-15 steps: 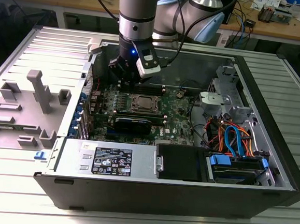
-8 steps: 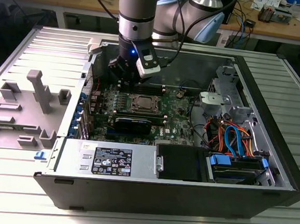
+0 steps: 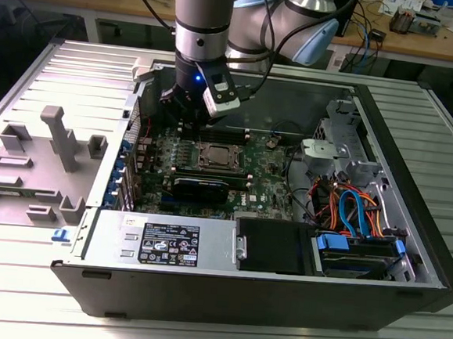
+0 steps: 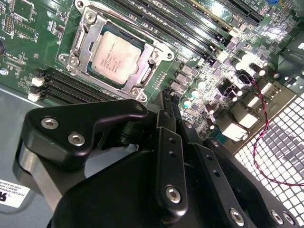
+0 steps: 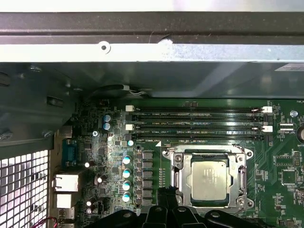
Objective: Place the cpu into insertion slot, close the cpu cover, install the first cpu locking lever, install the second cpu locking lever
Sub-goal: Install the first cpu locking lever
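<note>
Case (image 3: 239,304) lies open-side up, so board (image 3: 268,190) is reachable from above. My end effector (image 5: 166,194) hangs just beside slot (image 5: 209,150), pinched narrow, empty: a poking stance, I'd say. Cover (image 5: 243,178) is down, pinning cpu (image 5: 207,179) in slot.

Bright overhead light, glare across motherboard (image 4: 199,76)

The cpu (image 5: 209,179) is showing a dull silver top, and the cpu cover (image 5: 176,175) is gleaming brighter silver. The motherboard (image 5: 285,156) is showing green, its memory slots (image 5: 194,124) running black with white end clips. The tool (image 4: 167,97) is looking matte black. The drive cables (image 3: 349,210) are showing blue and orange.
</note>
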